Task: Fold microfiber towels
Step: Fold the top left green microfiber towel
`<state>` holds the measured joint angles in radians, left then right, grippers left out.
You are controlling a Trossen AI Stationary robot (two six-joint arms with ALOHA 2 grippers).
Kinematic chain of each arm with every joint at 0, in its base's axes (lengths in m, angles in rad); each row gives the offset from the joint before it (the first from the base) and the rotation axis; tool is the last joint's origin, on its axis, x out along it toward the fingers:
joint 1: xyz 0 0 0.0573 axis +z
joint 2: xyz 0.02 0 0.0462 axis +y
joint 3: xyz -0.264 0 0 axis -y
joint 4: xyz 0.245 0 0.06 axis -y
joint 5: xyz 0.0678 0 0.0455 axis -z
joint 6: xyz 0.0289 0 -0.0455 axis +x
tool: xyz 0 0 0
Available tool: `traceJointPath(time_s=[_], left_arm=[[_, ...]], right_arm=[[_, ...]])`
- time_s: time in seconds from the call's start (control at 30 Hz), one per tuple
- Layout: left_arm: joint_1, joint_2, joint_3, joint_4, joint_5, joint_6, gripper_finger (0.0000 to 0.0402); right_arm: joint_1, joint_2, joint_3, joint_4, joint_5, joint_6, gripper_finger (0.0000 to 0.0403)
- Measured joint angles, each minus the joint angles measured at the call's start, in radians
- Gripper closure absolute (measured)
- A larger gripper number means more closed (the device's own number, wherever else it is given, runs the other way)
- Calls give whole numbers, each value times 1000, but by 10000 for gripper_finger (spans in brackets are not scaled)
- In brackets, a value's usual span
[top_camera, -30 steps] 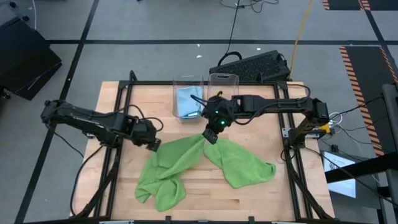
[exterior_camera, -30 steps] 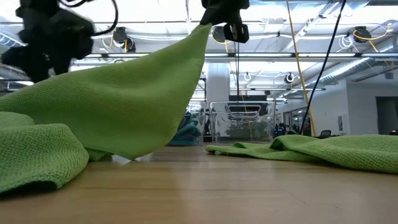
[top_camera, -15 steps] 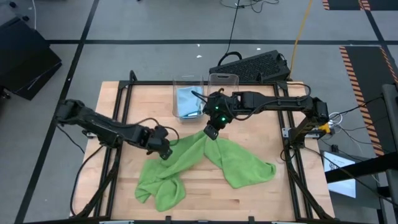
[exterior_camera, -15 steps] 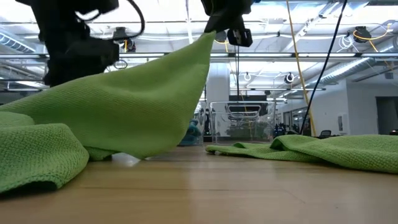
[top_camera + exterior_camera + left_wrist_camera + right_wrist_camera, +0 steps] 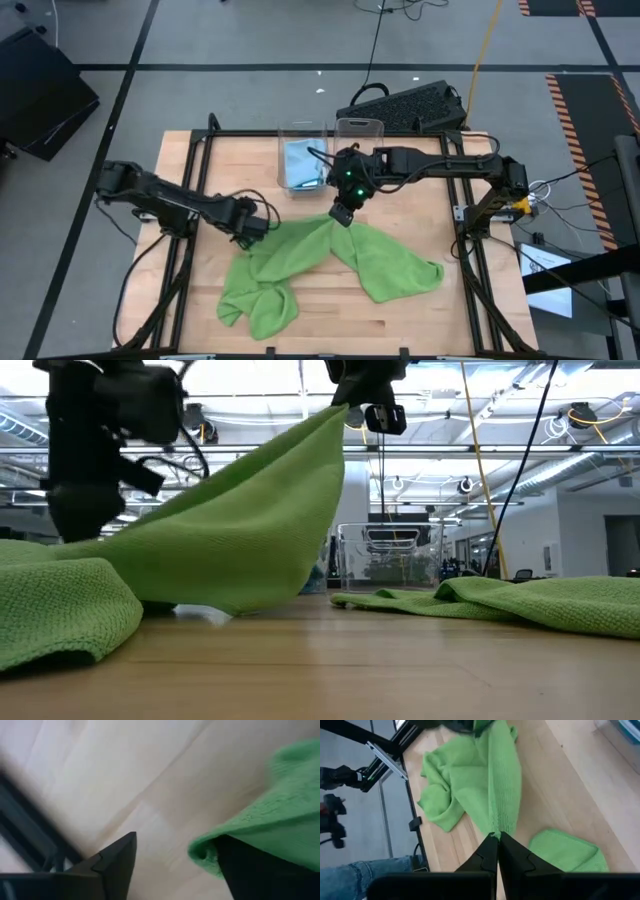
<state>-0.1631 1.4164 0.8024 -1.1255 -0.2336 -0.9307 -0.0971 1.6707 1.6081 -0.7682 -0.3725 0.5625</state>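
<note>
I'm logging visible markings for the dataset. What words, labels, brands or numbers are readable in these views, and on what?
None can be read.
The green towel, the blue towels in the clear bin and the wooden table show no print.
The keyboard behind the table has keys too small to read.

The right gripper (image 5: 497, 839) pinches a lime green towel (image 5: 490, 775) that drapes down onto the desk (image 5: 560, 785).

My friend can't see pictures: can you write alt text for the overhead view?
Right gripper lifts a corner of a green towel off a wooden table; left gripper reaches its edge. Another green towel lies beside.
</note>
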Motion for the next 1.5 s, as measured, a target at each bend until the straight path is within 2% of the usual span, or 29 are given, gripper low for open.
traceJointPath(time_s=[0.2, 0.4, 0.5, 0.57, 0.67, 0.8, 0.93, 1.03, 1.27, 1.5], left_arm=[[8, -232, 1, 63, 32, 121, 195], [59, -386, -34, 44, 0, 72, 251], [86, -439, -78, 169, 21, 81, 261], [97, -455, -115, 296, 52, 88, 253], [109, -428, -172, 400, 84, 44, 223], [119, -338, -215, 447, 98, -52, 172], [119, -256, -219, 552, 99, -52, 132], [119, -189, -218, 635, 103, -44, 118], [123, -57, -219, 607, 150, -188, 127], [119, -50, -208, 582, 77, -174, 177]], right_arm=[[0, 0, 0, -34, -2, -3, 403], [0, 0, 0, -36, -3, -3, 403], [0, 0, 0, -27, -2, -1, 403], [0, 0, 0, -25, -2, 1, 403], [0, 0, 0, -20, -2, 4, 403], [0, 0, 0, -17, -2, 19, 403], [1, 0, 0, -14, -2, 27, 403], [1, 0, 0, -14, -2, 26, 403], [1, 0, 0, -15, -2, 27, 403], [0, 0, 0, -20, -3, 27, 403]])
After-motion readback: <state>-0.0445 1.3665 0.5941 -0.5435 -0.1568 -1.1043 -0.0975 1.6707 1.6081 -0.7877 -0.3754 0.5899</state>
